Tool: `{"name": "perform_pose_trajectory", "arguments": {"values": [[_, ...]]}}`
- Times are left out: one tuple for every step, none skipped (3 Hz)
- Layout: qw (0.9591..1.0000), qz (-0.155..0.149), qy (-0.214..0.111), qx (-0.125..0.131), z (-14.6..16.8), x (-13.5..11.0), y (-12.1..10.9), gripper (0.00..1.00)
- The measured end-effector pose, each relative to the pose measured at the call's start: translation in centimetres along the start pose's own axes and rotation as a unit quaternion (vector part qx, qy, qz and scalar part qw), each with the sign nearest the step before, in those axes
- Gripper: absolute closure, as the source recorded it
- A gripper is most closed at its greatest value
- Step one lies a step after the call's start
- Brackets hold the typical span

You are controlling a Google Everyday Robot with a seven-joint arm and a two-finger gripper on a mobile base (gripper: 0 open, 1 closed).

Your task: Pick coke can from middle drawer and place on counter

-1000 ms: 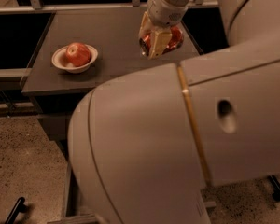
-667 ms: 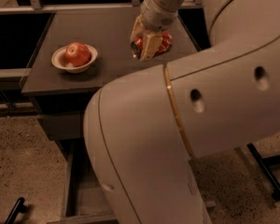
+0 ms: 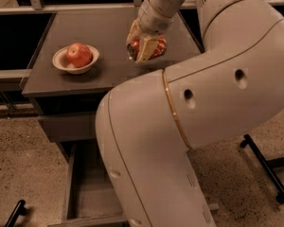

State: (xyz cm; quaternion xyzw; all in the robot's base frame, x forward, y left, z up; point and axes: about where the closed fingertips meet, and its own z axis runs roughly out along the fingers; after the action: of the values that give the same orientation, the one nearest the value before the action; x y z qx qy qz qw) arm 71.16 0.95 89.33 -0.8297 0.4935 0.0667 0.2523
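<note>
One small red coke can — lying sideways — between the opening fingers of the cream two-finger gripper, matte grey counter directly beneath it.

view: high, looking down past near arm | pincer upper centre, over counter

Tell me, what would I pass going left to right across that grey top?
White bowl with the apple in it → coke can, between the gripper's opening fingers over the counter.
</note>
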Motion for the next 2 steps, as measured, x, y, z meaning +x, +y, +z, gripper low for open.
{"name": "perform_pose_trajectory", "arguments": {"values": [[1.0000, 0.000, 0.000, 0.000, 0.01, 0.00, 0.00, 0.36], [1.0000, 0.000, 0.000, 0.000, 0.01, 0.00, 0.00, 0.13]]}}
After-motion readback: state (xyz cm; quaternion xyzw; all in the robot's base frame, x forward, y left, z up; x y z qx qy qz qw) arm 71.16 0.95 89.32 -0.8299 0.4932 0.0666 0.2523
